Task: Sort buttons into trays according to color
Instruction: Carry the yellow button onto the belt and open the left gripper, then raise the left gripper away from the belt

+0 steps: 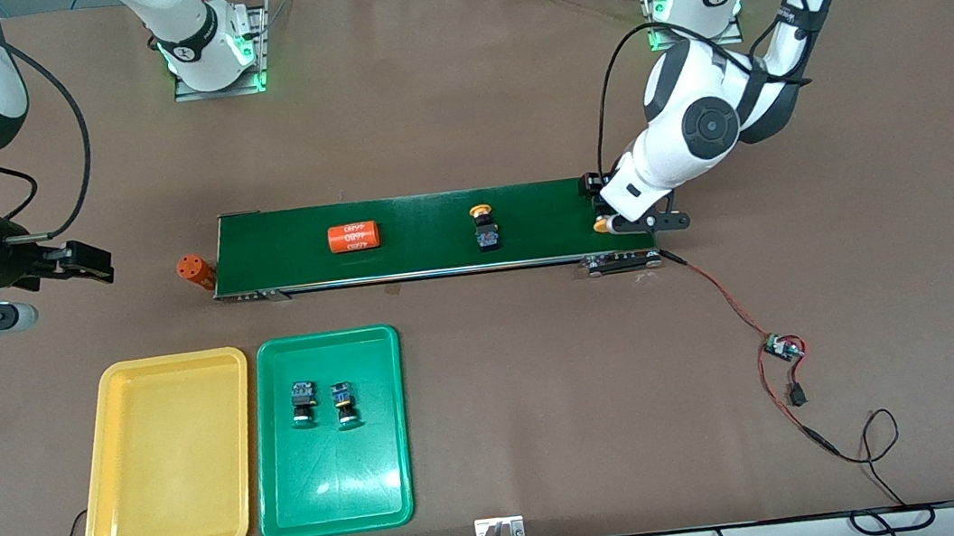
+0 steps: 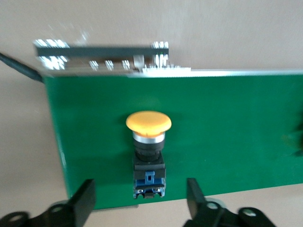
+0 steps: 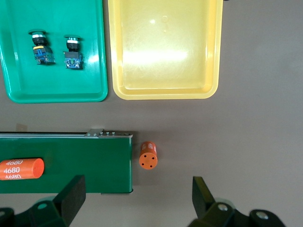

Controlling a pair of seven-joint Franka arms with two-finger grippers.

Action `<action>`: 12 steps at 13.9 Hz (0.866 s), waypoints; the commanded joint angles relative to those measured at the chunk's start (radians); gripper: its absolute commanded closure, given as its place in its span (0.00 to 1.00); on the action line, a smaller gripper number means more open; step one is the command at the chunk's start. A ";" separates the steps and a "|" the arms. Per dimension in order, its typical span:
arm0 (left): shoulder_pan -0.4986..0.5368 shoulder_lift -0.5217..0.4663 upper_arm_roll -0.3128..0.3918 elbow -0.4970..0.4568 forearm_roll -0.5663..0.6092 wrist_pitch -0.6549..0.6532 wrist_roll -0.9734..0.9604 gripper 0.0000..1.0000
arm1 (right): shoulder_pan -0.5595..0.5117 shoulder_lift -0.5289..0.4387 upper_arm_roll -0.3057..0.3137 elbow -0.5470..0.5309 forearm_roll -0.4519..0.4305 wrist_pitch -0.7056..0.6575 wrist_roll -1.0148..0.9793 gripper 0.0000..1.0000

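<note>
A yellow-capped button (image 2: 148,156) lies on the dark green belt (image 2: 227,132) at the left arm's end. My left gripper (image 2: 141,203) stands open low over its black-and-blue body, a finger to either side, not touching. From the front only its cap (image 1: 602,224) shows under the left gripper (image 1: 628,227). A second yellow-capped button (image 1: 485,226) rests mid-belt. Two green-capped buttons (image 1: 303,403) (image 1: 342,403) lie in the green tray (image 1: 335,486). Beside it the yellow tray (image 1: 168,456) holds nothing. My right gripper (image 1: 89,261) waits open over the table off the belt's other end.
An orange cylinder printed 4680 (image 1: 353,237) lies on the belt (image 1: 418,234). Another orange cylinder (image 1: 193,269) stands on the table just off the belt's end toward the right arm. A red wire and small circuit board (image 1: 783,349) trail from the belt's left-arm end.
</note>
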 commanded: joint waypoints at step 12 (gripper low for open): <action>0.045 -0.355 0.324 0.326 0.202 -0.641 0.423 0.00 | -0.001 -0.003 0.011 0.023 0.004 -0.036 0.003 0.00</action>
